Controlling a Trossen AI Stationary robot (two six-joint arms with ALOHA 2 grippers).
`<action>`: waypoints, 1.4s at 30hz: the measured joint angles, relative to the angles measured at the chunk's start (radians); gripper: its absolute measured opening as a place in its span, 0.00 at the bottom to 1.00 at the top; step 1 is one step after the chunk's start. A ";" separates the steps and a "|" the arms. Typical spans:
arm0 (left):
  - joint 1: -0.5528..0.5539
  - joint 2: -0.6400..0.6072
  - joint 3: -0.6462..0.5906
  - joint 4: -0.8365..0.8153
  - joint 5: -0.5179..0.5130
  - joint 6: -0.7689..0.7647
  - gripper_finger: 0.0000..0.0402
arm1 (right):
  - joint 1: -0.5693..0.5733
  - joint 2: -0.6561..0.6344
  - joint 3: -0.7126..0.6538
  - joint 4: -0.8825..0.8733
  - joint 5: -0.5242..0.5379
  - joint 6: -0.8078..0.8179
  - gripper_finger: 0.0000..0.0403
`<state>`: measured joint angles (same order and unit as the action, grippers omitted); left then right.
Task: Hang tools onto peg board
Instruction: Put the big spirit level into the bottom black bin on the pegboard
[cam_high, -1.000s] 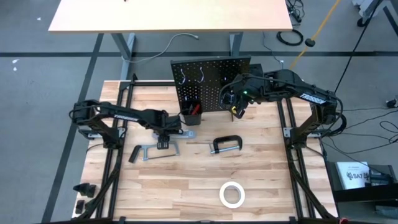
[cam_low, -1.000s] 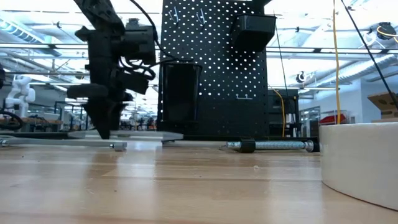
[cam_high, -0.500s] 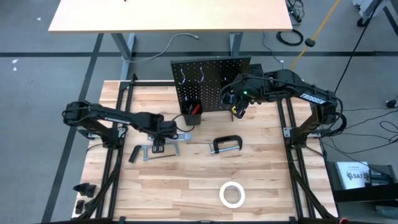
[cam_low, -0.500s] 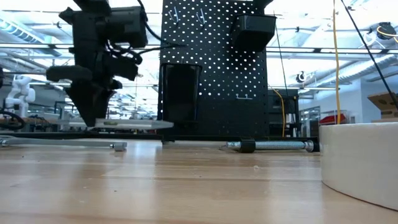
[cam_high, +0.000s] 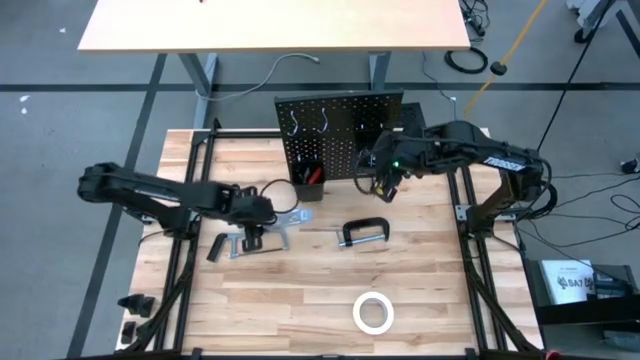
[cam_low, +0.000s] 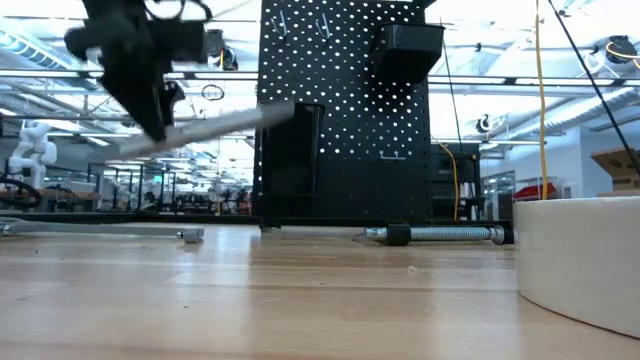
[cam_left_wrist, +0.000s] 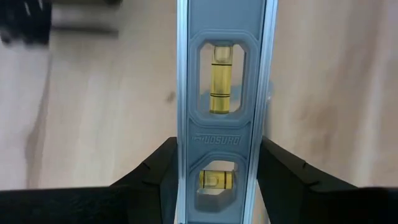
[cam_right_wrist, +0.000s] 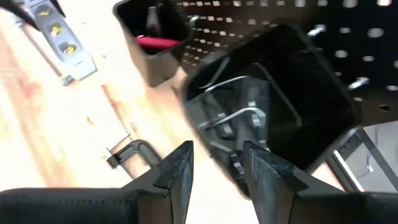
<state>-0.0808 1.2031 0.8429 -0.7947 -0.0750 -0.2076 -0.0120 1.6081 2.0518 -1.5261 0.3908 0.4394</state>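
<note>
My left gripper (cam_high: 262, 215) is shut on the silver level (cam_left_wrist: 222, 81) over the table's left middle. In the low view the level (cam_low: 220, 125) hangs tilted in front of the black peg board (cam_low: 345, 110). My right gripper (cam_high: 384, 182) stands high at the peg board's right side. In its wrist view its fingers are apart, with nothing plainly between them, before a black bin (cam_right_wrist: 280, 93) holding small metal bits. The other bin (cam_right_wrist: 152, 40) holds the red-handled screwdriver. The grey hacksaw (cam_high: 240, 243), black C-clamp (cam_high: 362, 233) and white tape roll (cam_high: 374, 313) lie flat on the table. My left gripper pinches the level's two long edges (cam_left_wrist: 184, 163) between its two fingers, beside the small vial near one end. The fingers come steeply from above and the level runs out ahead between them. It hangs clear of the table, its free end (cam_low: 285, 110) higher, toward the peg board.
The peg board (cam_high: 340, 130) stands upright at the table's far middle with silver hooks near its top. The tape roll (cam_low: 590, 260) sits close to the near edge. Bare wood lies between the C-clamp and the tape roll.
My left gripper has risen and shifted a little, keeping hold of the level. The level, flat on the table a second ago, is now lifted clear and tipped, its free end raised. The right arm has kept about still.
</note>
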 joint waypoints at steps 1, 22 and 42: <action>-0.010 -0.022 0.000 0.017 -0.001 -0.014 0.41 | 0.015 0.000 0.000 0.000 0.002 0.005 0.33; -0.166 -0.149 0.001 0.766 -0.562 0.169 0.41 | 0.367 -0.030 -0.147 -0.045 0.520 0.212 0.33; -0.139 -0.115 -0.170 1.379 -0.723 0.327 0.41 | 0.609 -0.359 -1.113 0.737 0.415 0.444 0.33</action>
<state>-0.2193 1.0884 0.6728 0.5841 -0.7983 0.1192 0.5967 1.2488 0.9387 -0.7894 0.8061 0.8832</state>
